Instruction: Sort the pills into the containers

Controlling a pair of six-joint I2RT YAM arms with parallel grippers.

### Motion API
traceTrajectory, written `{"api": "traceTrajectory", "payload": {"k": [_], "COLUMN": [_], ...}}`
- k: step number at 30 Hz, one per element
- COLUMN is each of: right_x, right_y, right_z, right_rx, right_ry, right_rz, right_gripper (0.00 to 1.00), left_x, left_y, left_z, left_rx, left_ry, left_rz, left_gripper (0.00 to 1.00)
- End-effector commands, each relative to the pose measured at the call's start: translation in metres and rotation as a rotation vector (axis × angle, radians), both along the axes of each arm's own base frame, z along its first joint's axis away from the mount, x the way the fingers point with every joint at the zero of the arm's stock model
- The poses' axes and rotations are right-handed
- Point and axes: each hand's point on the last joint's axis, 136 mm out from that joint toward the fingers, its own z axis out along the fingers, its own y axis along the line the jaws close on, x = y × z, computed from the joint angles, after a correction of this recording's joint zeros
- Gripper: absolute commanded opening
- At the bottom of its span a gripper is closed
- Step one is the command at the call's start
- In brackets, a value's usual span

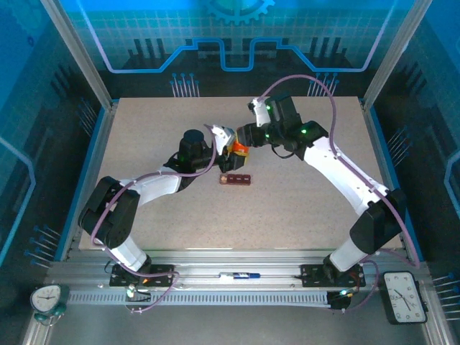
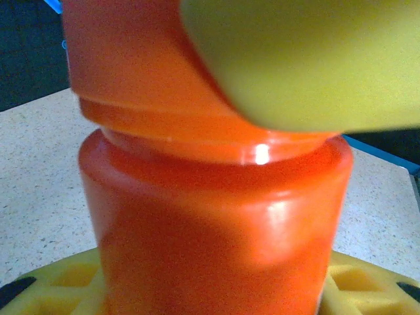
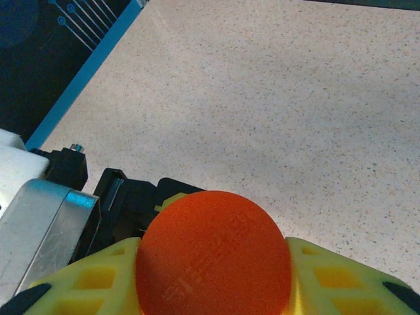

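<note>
While left tool [image 2: 213, 290] is clamping the orange plastic pill bottle [image 2: 216, 210] — right tool [image 3: 213, 289] is pinching its round orange cap [image 3: 213, 249].

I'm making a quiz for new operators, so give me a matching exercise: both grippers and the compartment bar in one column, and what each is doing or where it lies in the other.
1 left gripper
2 right gripper
3 compartment bar

A lies untouched on the table
B shut on the body of the orange bottle
C shut on the cap

Pairs: 1-B, 2-C, 3-A
</note>
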Motion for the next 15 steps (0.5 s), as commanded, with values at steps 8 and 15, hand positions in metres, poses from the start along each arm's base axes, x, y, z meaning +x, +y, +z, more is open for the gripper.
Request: {"api": "traceTrajectory", "payload": {"k": [8, 15], "right_x": [-0.034, -0.024], "right_y": [0.013, 0.004], "right_z": [-0.027, 0.005], "right_rx": [0.043, 0.109], "right_ry": [0.219, 0.183], "right_rz": [0.082, 0.086], "right_gripper": [0.35, 0.43], "left_x": [-0.008, -0.006], "left_y": [-0.008, -0.011], "left_z": [0.098, 0.092], "left_rx": [-0.161, -0.164], "left_ry": [-0.303, -0.278], "left_rz": [-0.012, -0.029], "left_gripper": [0.14, 0.14]}}
